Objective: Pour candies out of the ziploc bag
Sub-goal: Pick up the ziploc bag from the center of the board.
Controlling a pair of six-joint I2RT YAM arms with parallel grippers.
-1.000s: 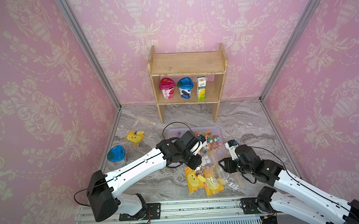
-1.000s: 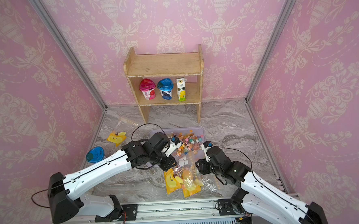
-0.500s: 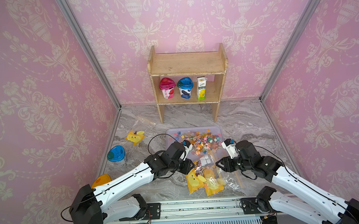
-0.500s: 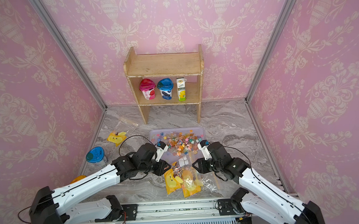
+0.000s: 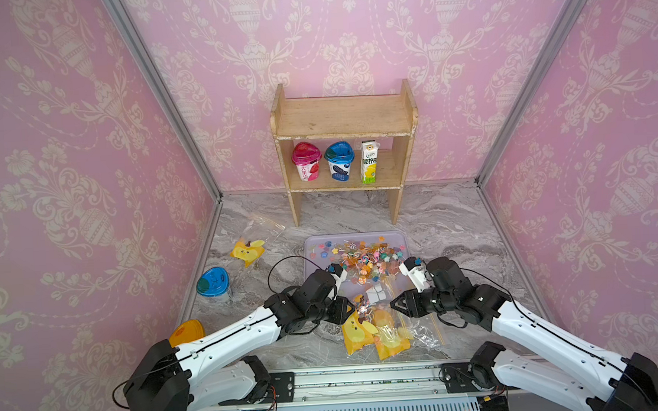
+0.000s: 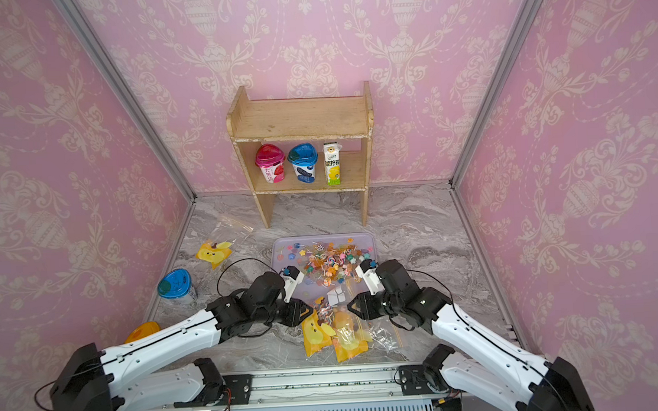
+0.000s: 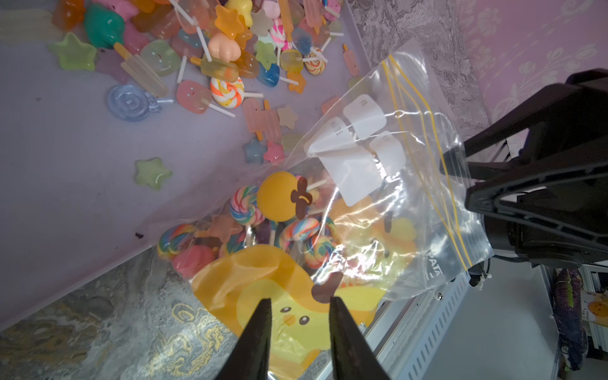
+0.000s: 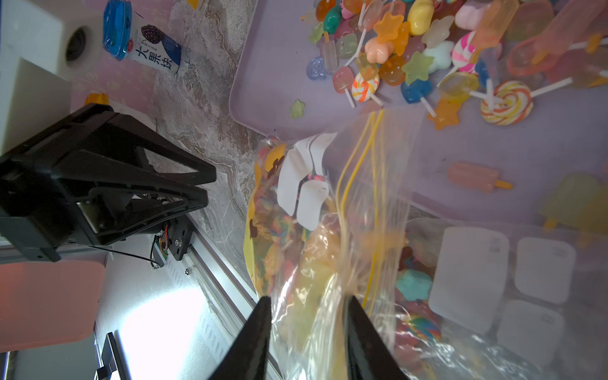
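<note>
Resting between left hand (image 5: 349,312) and right hand (image 5: 393,306), ziploc bag (image 5: 389,329), candies (image 7: 245,205) inside

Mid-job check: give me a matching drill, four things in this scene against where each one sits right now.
Things:
1. milk carton
2. loose candies
3. ziploc bag
4. lone yellow duck packet

Places:
A. on the lilac tray
B. between the left gripper and the right gripper, across the tray's near edge
C. on the lower board of the wooden shelf
D. on the marble table, apart from the tray

Pairs: 1-C, 2-A, 3-B, 4-D
</note>
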